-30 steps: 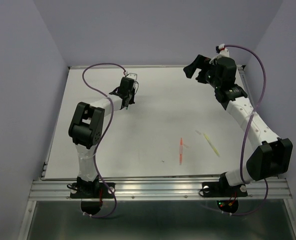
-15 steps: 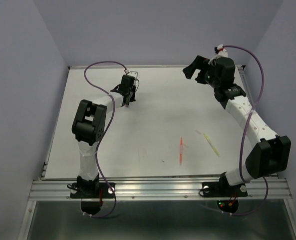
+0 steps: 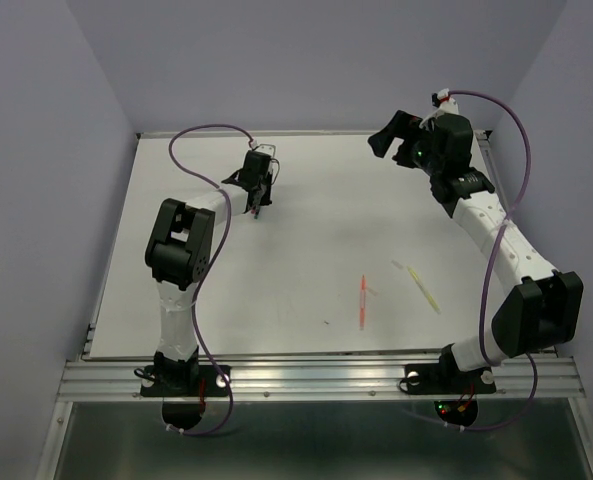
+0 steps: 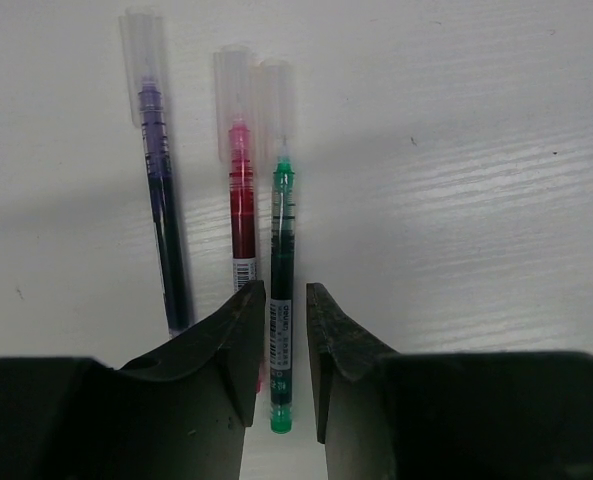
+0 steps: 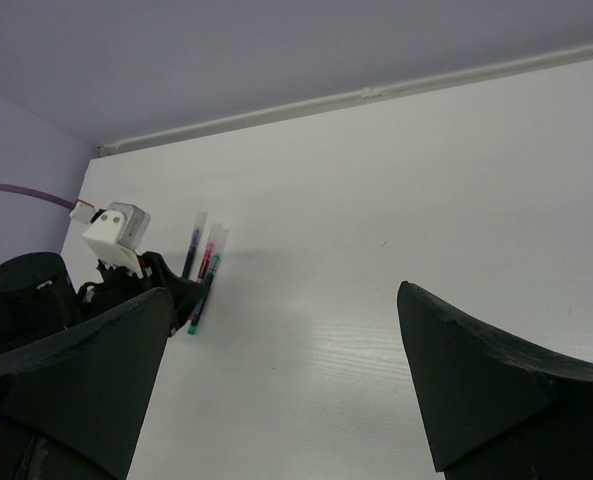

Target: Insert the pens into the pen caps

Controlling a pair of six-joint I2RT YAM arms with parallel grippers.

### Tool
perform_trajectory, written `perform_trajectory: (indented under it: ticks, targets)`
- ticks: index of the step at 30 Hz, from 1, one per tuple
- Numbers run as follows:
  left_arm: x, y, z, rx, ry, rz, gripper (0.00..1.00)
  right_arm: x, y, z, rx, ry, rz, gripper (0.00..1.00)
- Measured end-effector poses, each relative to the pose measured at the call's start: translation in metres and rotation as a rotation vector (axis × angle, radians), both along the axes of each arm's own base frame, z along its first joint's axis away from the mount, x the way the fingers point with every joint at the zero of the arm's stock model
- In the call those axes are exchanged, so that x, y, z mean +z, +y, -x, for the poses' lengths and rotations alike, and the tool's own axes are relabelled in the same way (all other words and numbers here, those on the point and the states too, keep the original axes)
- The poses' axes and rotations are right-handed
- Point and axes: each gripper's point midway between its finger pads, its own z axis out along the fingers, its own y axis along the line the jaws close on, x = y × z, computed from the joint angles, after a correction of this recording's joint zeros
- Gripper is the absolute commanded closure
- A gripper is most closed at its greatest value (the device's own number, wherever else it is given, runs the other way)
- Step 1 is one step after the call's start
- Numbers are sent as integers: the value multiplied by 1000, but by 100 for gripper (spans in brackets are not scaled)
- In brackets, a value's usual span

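Logged left tool [image 4: 285, 296] slightly parted astride rear of green pen [image 4: 282, 230], flat on desk [image 4: 476, 200] beside red pen [image 4: 241, 210] and blue pen [image 4: 161, 215], noses at pale caps [image 4: 276, 100]; right tool [image 5: 286, 295] spread wide, empty; judged pens light, stiff, slick, best pinched mid-barrel.

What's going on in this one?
The left claw stands slightly open astride the thin green stick pen, which lies beside the dark red pen and the dark blue pen. All three have clear plastic caps over their tips. The right claw hangs wide open, holding nothing. The orange pen and the pale yellow pen lie loose on the front right part of the table.
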Motion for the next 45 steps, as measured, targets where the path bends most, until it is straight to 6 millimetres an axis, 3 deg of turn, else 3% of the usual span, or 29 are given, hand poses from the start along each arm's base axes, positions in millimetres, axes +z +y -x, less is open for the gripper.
perform_trajectory:
  ticks: [4, 7, 10, 13, 14, 15, 17, 20, 22, 25, 31, 40, 45]
  targets:
    - [2, -4, 2, -7, 6, 25, 62, 0, 0, 0, 1, 0, -1, 0]
    - [15, -10, 6, -20, -1, 66, 57, 0, 0, 0, 3, 0, -1, 0]
    - [44, -17, 13, -38, -34, 130, 46, 0, 0, 0, 0, -1, -1, 0]
    - [96, -27, 23, -64, -114, 206, 42, 3, -3, 1, -12, -7, 1, 0]
    - [113, -31, 28, -72, -144, 229, 36, 4, -4, 1, -19, -9, 0, 0]
    - [121, -34, 30, -79, -158, 237, 33, 5, -5, 2, -27, -11, -1, 0]
    - [154, -53, 48, -122, -215, 285, 26, 6, -9, 6, -45, -15, 1, 0]
    - [172, -86, 78, -202, -235, 332, 15, 4, -18, 13, -88, -15, 4, 0]
    - [168, -115, 105, -266, -209, 357, 1, -1, -27, 22, -132, -5, 6, 0]
    - [143, -153, 146, -353, -131, 381, 1, -2, -42, 36, -201, -12, 7, 0]
    - [95, -195, 221, -443, 49, 387, 1, -4, -66, 64, -306, -21, -1, 0]
    - [56, -228, 311, -456, 240, 306, 1, -45, -91, 96, -424, 79, 26, 0]
    - [21, -238, 337, -420, 318, 209, 1, -62, -99, 110, -449, 118, 45, 0]
